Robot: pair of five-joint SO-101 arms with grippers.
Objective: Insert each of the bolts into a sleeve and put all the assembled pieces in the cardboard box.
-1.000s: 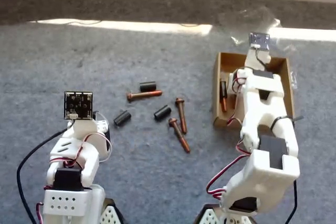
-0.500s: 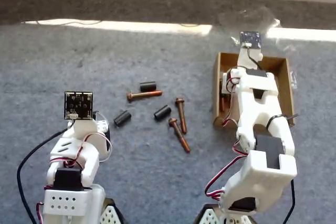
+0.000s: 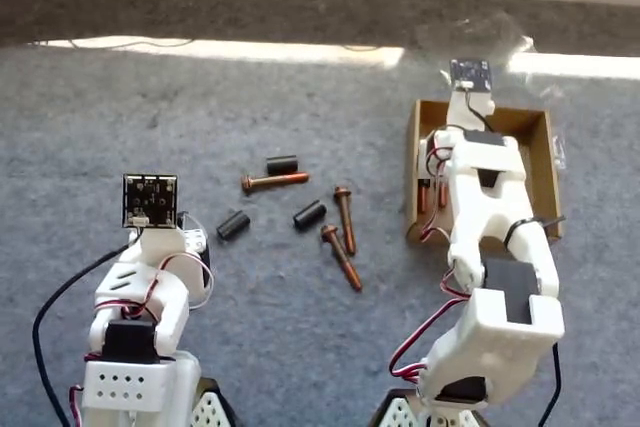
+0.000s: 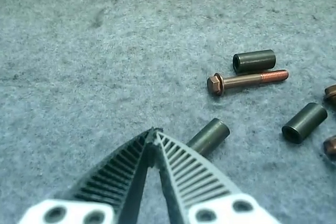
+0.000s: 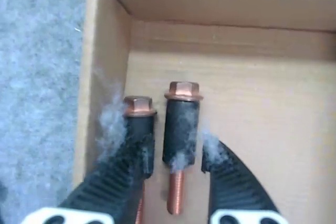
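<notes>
Sleeved bolts (image 5: 181, 124), two of them, lie side by side in the cardboard box (image 5: 105, 51), one between the right gripper's (image 5: 176, 149) spread fingers. The left gripper's (image 4: 154, 132) fingers are pressed together, empty, beside a loose sleeve (image 4: 210, 136).

Copper-coloured bolts (image 4: 247, 78) and matte black sleeves (image 4: 254, 61) stand out against a mottled grey counter (image 4: 79, 51). The cardboard box (image 5: 102, 77) is plain tan. The white arms (image 3: 140, 292) contrast with the left tool (image 4: 154, 131), black and ribbed.

Grey carpeted desk (image 3: 120, 107) carried three loose bolts (image 3: 275, 181), three black sleeves (image 3: 282, 164) scattered among them, cardboard box (image 3: 413, 172) nearby.
</notes>
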